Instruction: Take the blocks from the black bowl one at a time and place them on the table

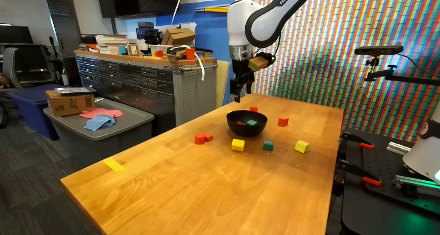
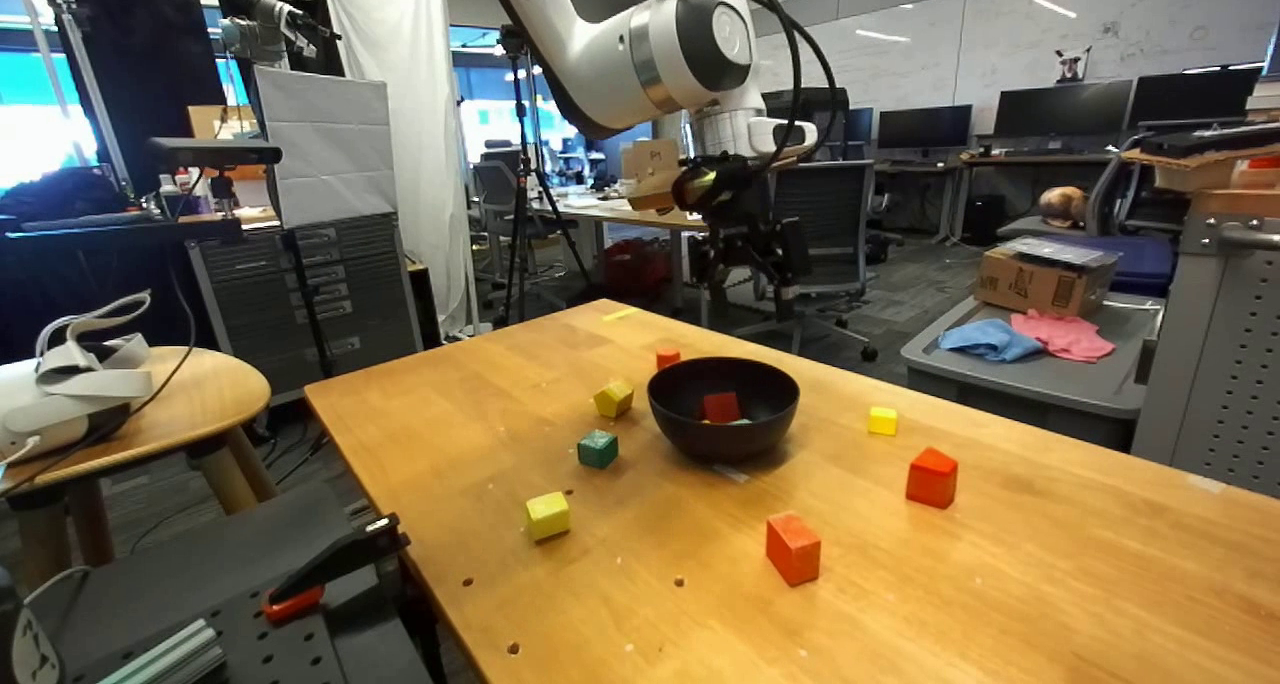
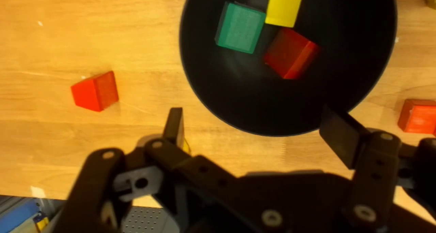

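Light brown wood grain runs across the table [image 1: 206,190] before you, with a grey metal workbench [image 1: 196,97] standing near it. Your gripper [image 3: 258,130] has its jaws spread wide apart; between them, in the wrist view, you look down past the rim of the black bowl [image 3: 272,113] to the wood. It hangs above the table, roughly over the bowl's rim, in both exterior views.

Inside the bowl you see a green block [image 3: 241,30], a red block [image 3: 289,54] and a yellow block [image 3: 284,6] cut off by the edge of the wrist view. All three sit close together; whether they touch, you cannot tell.

Others lie around it on the table. In an exterior view you have a deep yellow block [image 1: 238,145], a dark green block [image 1: 268,145] and a pale yellow block [image 1: 302,146] in a loose row near the bowl, and a pair of red blocks [image 1: 199,138] just beside each other. In an exterior view a small yellow block [image 2: 882,421] and two more red blocks [image 2: 793,549] lie apart from one another.

Farther out, a yellow tape strip [image 1: 113,164] lies near the table's edge, and a grey lidded bin [image 1: 135,120] bears a cardboard box [image 1: 70,103] and two cloths [image 1: 101,113].
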